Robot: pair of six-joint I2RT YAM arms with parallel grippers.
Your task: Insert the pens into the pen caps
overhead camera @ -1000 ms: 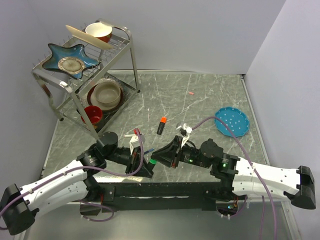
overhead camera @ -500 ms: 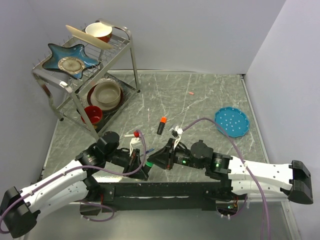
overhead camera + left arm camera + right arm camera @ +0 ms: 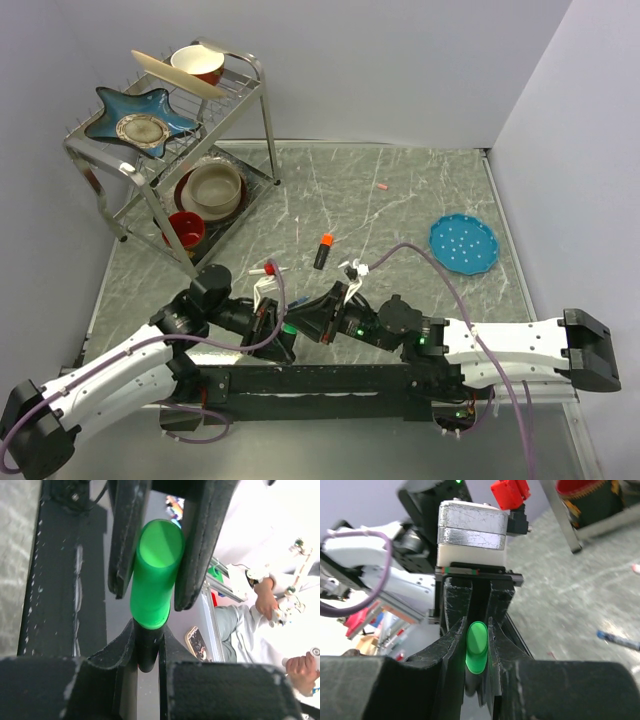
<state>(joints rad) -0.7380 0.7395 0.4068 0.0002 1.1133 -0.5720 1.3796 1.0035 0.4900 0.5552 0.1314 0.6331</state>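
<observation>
Marble table: left hand clamps black marker, right hand clamps green cap, coaxial.

Upper left: metal rack holding a blue star dish, beige bowl and red bowl. Right: round blue plate on the grey marbled surface.

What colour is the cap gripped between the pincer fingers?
The cap is bright green; the left wrist view shows it best.

Green cap, perhaps black pen (marbled grey table)
</observation>
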